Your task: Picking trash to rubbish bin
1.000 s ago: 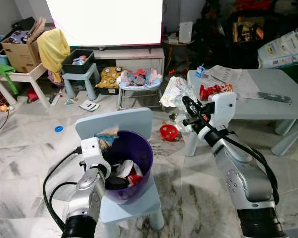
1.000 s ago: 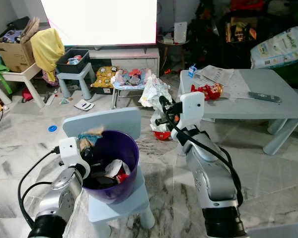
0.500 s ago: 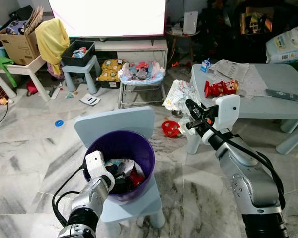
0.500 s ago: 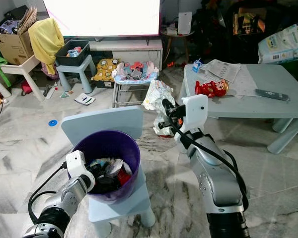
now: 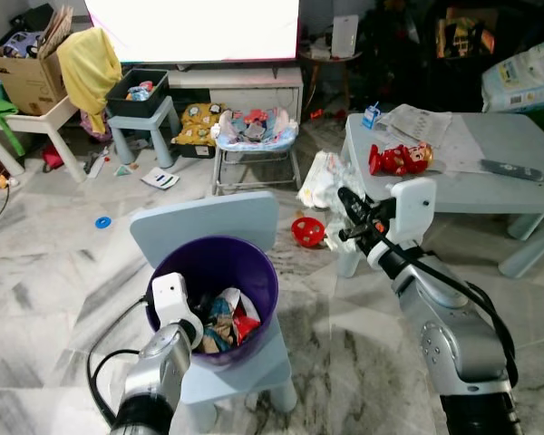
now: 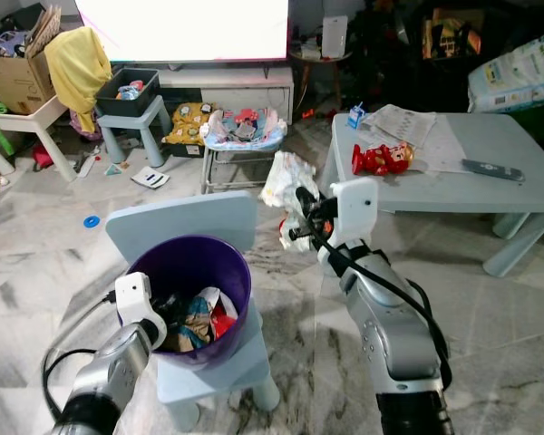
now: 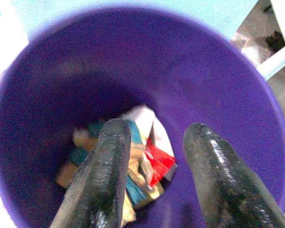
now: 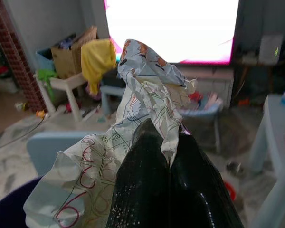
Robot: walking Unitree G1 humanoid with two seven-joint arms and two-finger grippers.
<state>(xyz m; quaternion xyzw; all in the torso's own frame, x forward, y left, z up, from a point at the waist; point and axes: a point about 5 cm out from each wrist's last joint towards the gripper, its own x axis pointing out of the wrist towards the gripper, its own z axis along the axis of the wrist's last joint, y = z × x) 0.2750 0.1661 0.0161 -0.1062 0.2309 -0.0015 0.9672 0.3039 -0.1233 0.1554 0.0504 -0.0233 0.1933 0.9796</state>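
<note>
A purple bin (image 5: 257, 272) stands on a light blue child's chair (image 5: 208, 222). Inside it lie mixed wrappers (image 5: 222, 317), among them a teal and tan one (image 7: 133, 180) and a red one. My left gripper (image 5: 196, 319) hangs at the bin's near left rim, open, with nothing between its black fingers (image 7: 109, 166). To the right of the bin and above rim height, my right gripper (image 5: 349, 215) is shut on a crumpled printed paper (image 8: 147, 90), which sticks up past the fingertips (image 8: 142, 156).
A grey-blue low table (image 5: 517, 195) on the right carries a red toy (image 5: 394, 159), newspaper and a remote. A red bowl (image 5: 304, 232) lies on the marble floor beyond the chair. Further back are a baby bouncer (image 5: 254, 136), small stools and a cardboard box.
A second ago my left gripper held a teal and tan wrapper at the bin's rim; that wrapper now lies inside and the fingers are apart. The right arm holds its paper as before.
</note>
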